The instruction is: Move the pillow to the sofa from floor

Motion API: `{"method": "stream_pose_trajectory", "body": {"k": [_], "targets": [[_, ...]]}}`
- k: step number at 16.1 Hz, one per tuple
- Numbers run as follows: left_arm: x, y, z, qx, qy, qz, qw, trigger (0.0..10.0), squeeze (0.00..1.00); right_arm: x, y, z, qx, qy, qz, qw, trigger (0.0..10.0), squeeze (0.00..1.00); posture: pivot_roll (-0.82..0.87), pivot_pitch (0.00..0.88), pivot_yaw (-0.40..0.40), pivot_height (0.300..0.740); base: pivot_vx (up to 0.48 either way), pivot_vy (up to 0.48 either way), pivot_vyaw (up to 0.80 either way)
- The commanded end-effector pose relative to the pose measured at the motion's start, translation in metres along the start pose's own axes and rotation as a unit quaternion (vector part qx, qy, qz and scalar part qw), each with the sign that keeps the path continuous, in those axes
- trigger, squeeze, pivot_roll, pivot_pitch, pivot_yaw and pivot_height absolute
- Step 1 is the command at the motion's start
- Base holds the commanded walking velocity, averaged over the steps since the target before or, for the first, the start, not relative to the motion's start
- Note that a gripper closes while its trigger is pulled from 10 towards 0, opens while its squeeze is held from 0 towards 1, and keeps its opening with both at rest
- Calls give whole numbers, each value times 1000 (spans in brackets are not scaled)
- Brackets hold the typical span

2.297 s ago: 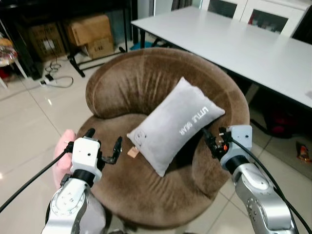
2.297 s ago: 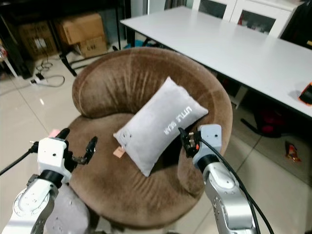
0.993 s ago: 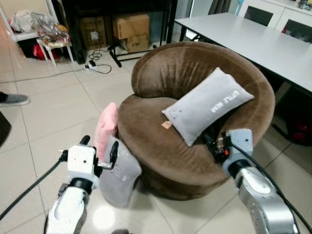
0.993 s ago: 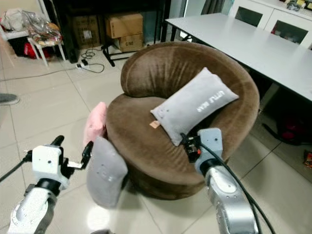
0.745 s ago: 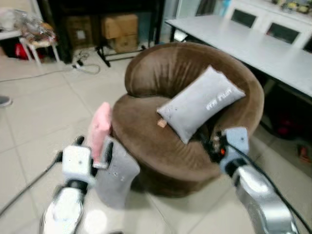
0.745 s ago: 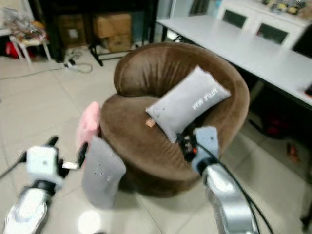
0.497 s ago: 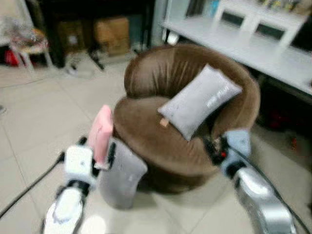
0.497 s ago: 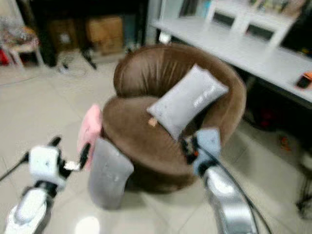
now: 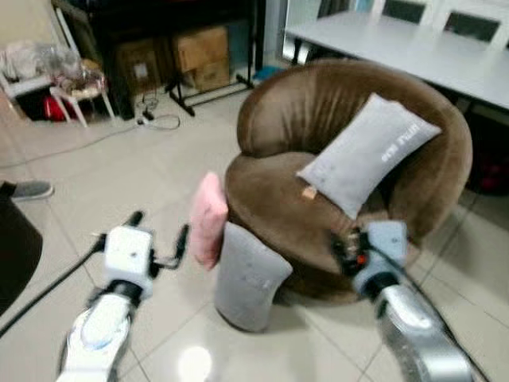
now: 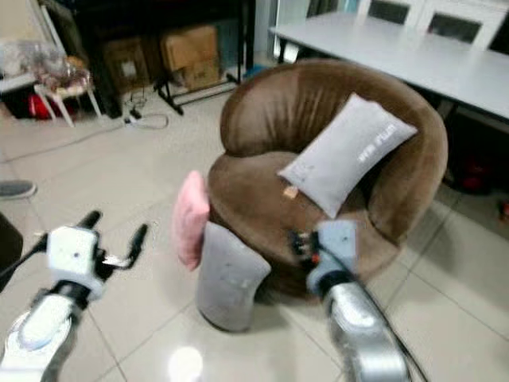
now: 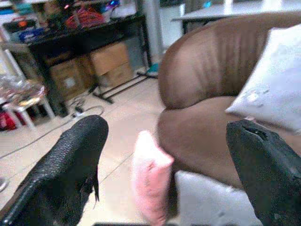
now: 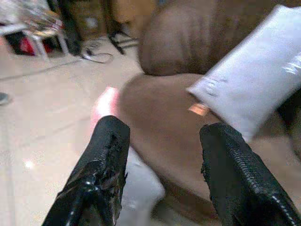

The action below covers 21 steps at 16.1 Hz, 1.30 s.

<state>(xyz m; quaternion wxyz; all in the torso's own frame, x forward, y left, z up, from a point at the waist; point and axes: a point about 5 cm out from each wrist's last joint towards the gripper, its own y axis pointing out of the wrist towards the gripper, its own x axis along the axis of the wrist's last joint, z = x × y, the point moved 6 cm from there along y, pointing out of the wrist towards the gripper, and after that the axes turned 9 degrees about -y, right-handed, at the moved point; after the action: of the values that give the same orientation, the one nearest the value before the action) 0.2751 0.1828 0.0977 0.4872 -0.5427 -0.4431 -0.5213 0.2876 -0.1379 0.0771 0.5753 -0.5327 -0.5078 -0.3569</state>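
A grey pillow point(image 9: 246, 274) stands on the floor against the front of the round brown sofa point(image 9: 338, 135). A pink pillow point(image 9: 208, 219) leans on the sofa's left side, just behind the grey one. Another grey pillow point(image 9: 370, 151) with white lettering lies on the sofa seat. My left gripper point(image 9: 159, 231) is open, held above the floor to the left of the pink pillow. My right gripper point(image 9: 342, 247) is open too, in front of the sofa's lower edge and right of the grey floor pillow. Neither holds anything.
A white table point(image 9: 413, 48) stands behind the sofa on the right. Cardboard boxes point(image 9: 199, 56), a black stand and cables lie at the back. A small white stool point(image 9: 71, 91) with a bag is at the back left. A shoe point(image 9: 30, 189) rests on the tiles at left.
The camera has pulled back and swung, so the sofa sits further right and the floor pillows show fully. Both grippers stay open and empty.
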Motion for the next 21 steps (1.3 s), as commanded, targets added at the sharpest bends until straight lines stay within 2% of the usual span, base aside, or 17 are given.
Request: {"method": "stream_pose_trajectory", "body": {"k": [1,3,7,9,11,12,14,15,16,20,21], "targets": [[-1,3,-11,-19,-12,3,1000,10000,0,0,-3,-14,-20,-10,1,1000,10000,0,-49,0,24,740,0,405,0],[-1,8,-12,-26,-13,2,1000,10000,0,4,-4,-13,-21,-9,-2,1000,10000,0,-61,0,27,740,0,403,0],[-2,7,-13,-20,-18,1,1000,10000,0,-2,-5,-11,-13,-1,10,1000,10000,0,-64,0,7,740,0,369,0],[-2,4,-10,-7,-26,-1,1000,10000,0,0,-5,-6,3,-4,11,1000,10000,0,-68,0,-1,740,0,0,0],[-7,6,-15,-7,-26,4,1000,10000,0,-3,-4,-11,3,2,9,1000,10000,0,-47,0,-9,740,0,0,0],[0,5,-19,-24,-27,-6,999,10000,0,-5,0,-12,-4,-8,18,1000,10000,0,-50,0,-9,740,0,0,0],[5,4,-18,-28,-29,-17,999,10000,0,2,1,-3,14,4,8,1000,10000,0,-27,0,-17,740,0,0,0],[9,2,-15,-25,-35,-22,999,10000,0,-3,2,6,36,-18,18,999,10000,0,-20,0,-17,740,307,0,800],[9,1,-16,-28,-36,-21,999,10000,0,-3,2,6,38,-19,17,999,10000,0,-20,0,-16,740,341,0,800],[6,-3,-17,-29,-41,-16,999,10000,0,3,2,3,36,-24,15,999,10000,0,-36,0,-19,740,370,0,0],[4,0,-23,-38,-42,-13,998,10000,0,2,5,-2,34,-27,15,999,10000,0,-23,0,-17,740,386,0,0]]}}
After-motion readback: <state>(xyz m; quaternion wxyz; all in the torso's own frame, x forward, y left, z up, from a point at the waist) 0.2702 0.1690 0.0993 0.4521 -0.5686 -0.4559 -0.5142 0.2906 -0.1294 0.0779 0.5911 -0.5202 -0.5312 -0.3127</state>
